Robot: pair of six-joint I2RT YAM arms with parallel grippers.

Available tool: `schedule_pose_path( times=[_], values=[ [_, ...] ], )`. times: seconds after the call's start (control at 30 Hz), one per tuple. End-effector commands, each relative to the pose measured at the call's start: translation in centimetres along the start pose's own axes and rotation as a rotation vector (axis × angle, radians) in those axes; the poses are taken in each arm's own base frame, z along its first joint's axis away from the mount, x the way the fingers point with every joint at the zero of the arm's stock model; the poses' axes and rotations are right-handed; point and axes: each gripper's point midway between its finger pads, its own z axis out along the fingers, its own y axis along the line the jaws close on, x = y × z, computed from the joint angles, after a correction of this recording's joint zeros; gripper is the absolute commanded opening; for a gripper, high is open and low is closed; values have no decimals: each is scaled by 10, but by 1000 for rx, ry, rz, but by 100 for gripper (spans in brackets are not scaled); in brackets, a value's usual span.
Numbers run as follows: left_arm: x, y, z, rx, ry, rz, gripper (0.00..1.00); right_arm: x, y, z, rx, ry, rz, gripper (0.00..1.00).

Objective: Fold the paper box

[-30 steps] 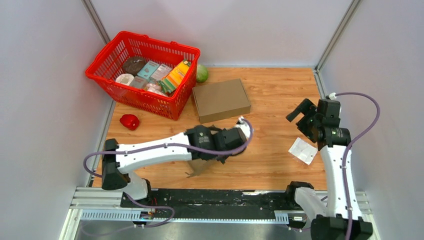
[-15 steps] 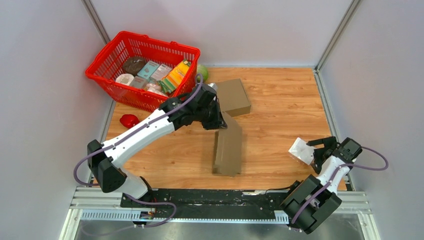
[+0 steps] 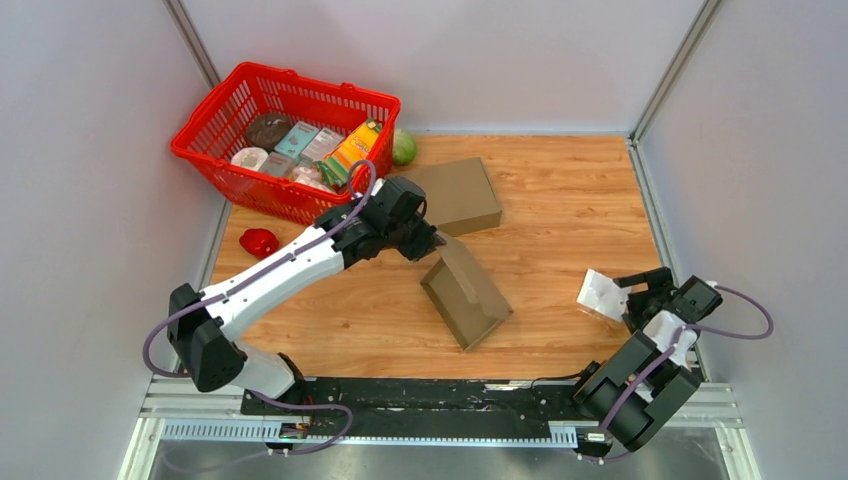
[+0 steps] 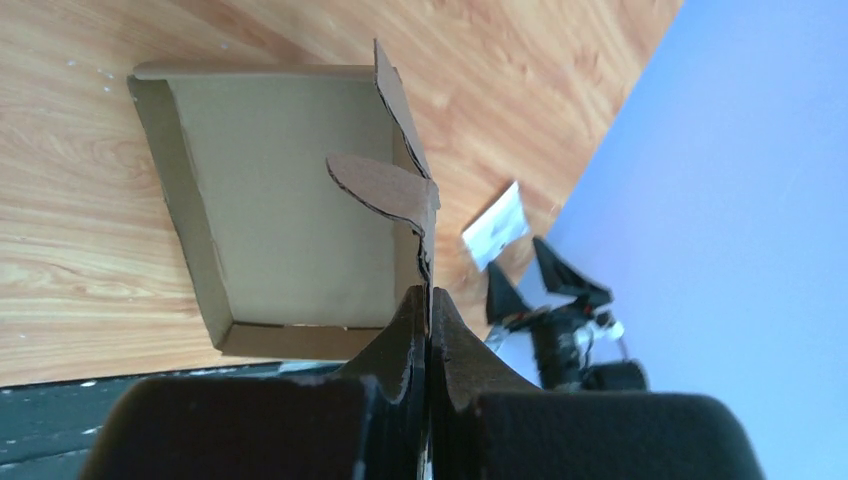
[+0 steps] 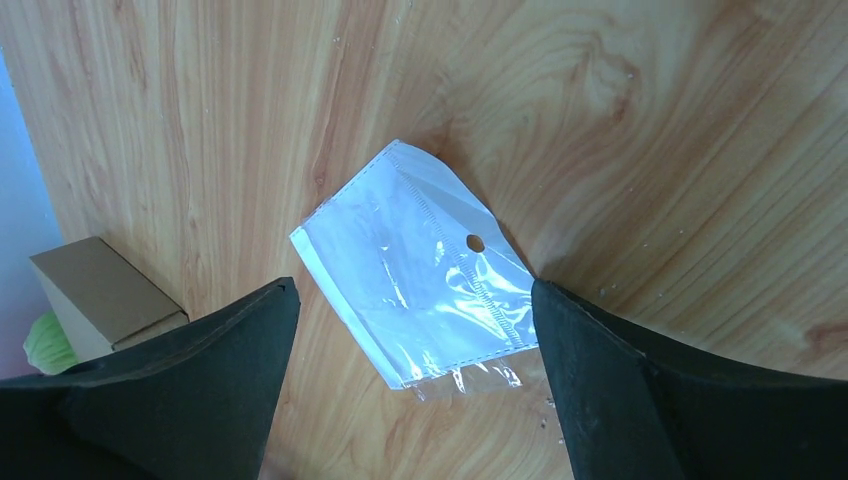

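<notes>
Brown cardboard is nipped between the matte black fingers (image 4: 405,335) of the left gripper (image 4: 428,300), which are pressed flat together on the thin upper edge of a side wall. The wall belongs to the open brown paper box (image 3: 466,295), a shallow rectangular tray with low, raw-edged walls and a smooth tan floor. A rounded tab flap (image 4: 385,185) curls inward just above the grip. The box is held up above the wood-grain table (image 3: 560,220) between the two arms, slanting away from the left gripper toward the near edge.

The right gripper (image 5: 412,288) has its broad, wedge-shaped black fingers spread wide, holding nothing. They straddle a glossy, crinkled clear plastic bag (image 5: 420,270) with a small punched hole, lying flat on the table near the right edge. One finger's tip meets the bag's corner in the wrist view; I cannot tell whether it touches.

Just behind the left gripper sits a closed flat brown cardboard box (image 3: 455,192). Beside that is a red plastic lattice basket (image 3: 205,108) full of packets, with a round green vegetable (image 3: 403,147) by its far corner and a small glossy red object (image 3: 259,243) in front of it.
</notes>
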Motion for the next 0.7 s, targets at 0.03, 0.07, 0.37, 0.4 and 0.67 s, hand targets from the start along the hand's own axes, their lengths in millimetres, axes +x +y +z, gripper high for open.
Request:
schedule_pose_path(
  times=[0.03, 0.07, 0.37, 0.4, 0.67],
  values=[
    [-43, -7, -21, -40, -184, -220, 0, -20, 2, -1, 11, -97, -88, 100],
    [-46, -4, -20, -54, -192, -239, 0, -32, 12, -3, 11, -119, -117, 100],
    [-78, 26, -18, -123, -360, -404, 0, -4, 6, -4, 327, -50, -219, 100],
    [-82, 33, -20, -143, -379, -448, 0, 2, 8, -6, 346, -17, -226, 100],
    [-94, 43, -26, -172, -437, -545, 0, 17, 4, 4, 429, 92, -322, 100]
  ],
)
